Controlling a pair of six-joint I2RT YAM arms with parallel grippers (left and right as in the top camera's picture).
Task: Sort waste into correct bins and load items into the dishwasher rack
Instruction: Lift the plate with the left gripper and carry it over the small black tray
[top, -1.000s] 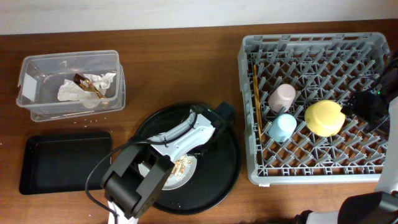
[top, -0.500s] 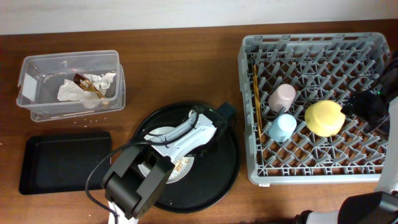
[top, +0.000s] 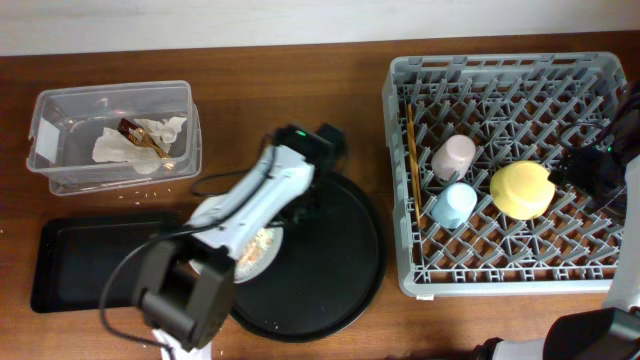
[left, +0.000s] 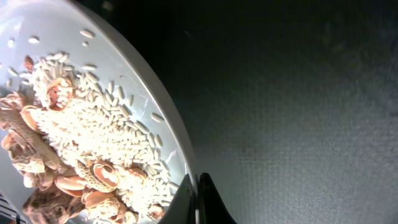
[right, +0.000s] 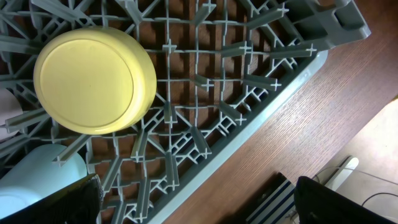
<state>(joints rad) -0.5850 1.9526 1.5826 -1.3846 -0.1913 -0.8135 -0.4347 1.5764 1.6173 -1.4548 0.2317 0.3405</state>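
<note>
The left jaws are closed on the rim of the white plate (left: 134, 74) at the round black tray's (top: 330, 260) left edge, food scraps (left: 81, 143) heaped beside them. The right jaws gape empty over the rack (right: 249, 81), near the yellow bowl (right: 93, 81).

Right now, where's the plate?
Overhead, left of centre: the plate is at the round tray's left edge, next to the black rectangular tray, its rim pinched by the left gripper.
</note>
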